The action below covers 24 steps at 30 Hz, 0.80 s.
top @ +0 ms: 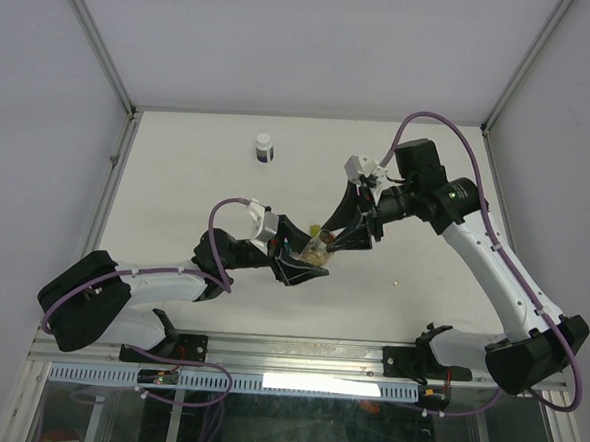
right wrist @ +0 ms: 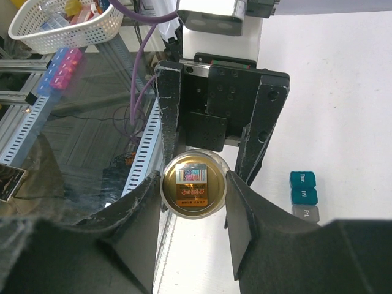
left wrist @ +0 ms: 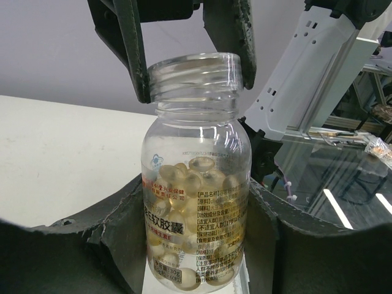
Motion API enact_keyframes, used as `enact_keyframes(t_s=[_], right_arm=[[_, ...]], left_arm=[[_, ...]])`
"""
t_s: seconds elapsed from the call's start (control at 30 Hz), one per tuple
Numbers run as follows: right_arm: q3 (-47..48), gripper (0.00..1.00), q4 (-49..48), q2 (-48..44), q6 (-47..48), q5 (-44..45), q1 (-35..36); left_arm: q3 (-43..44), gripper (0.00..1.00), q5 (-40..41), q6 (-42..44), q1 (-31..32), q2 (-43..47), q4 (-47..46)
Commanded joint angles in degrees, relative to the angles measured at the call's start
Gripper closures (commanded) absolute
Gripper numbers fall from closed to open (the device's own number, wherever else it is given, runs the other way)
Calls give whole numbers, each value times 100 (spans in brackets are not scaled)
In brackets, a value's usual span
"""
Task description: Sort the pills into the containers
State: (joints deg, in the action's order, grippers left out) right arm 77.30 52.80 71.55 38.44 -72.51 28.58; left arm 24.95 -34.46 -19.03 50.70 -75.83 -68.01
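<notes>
A clear bottle [left wrist: 195, 184] holding pale yellow capsules [left wrist: 197, 174] is held sideways in my left gripper [left wrist: 195, 193], whose jaws are shut on its body. My right gripper [right wrist: 193, 184] is shut on the bottle's clear cap [right wrist: 193, 182], seen from above with a gold label under it; its fingers [left wrist: 142, 67] flank the cap. In the top view the two grippers meet at the bottle [top: 318, 250] at mid table. Two teal cubes and a grey cube of the containers [right wrist: 303, 195] lie on the table under the grippers, and a yellow one shows beside the bottle. A tiny pale pellet [top: 398, 283] lies on the table.
A white-capped dark bottle [top: 264, 147] stands at the back of the table. Off the table's near edge are a white basket [right wrist: 61, 24], a pink and blue strip [right wrist: 58, 67] and metal rails [right wrist: 144, 159].
</notes>
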Motion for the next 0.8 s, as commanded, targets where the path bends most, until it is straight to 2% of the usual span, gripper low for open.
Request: enact_keyframes(t_s=[0.0,0.33,0.53,0.77], right_arm=[[-4,76,-90,-44,-22,167,135],[63,76,181,-27,374,846,373],[159,76,577,55,703,920,473],[85,76,654,101,369,878,486]], left_arm=[[252,100,105,-139,54,51,-204],[436,100,75,-384,54,129,257],[550,100,-349,-548,21,155,217],[381,100,-84,-54,7,432,-72]])
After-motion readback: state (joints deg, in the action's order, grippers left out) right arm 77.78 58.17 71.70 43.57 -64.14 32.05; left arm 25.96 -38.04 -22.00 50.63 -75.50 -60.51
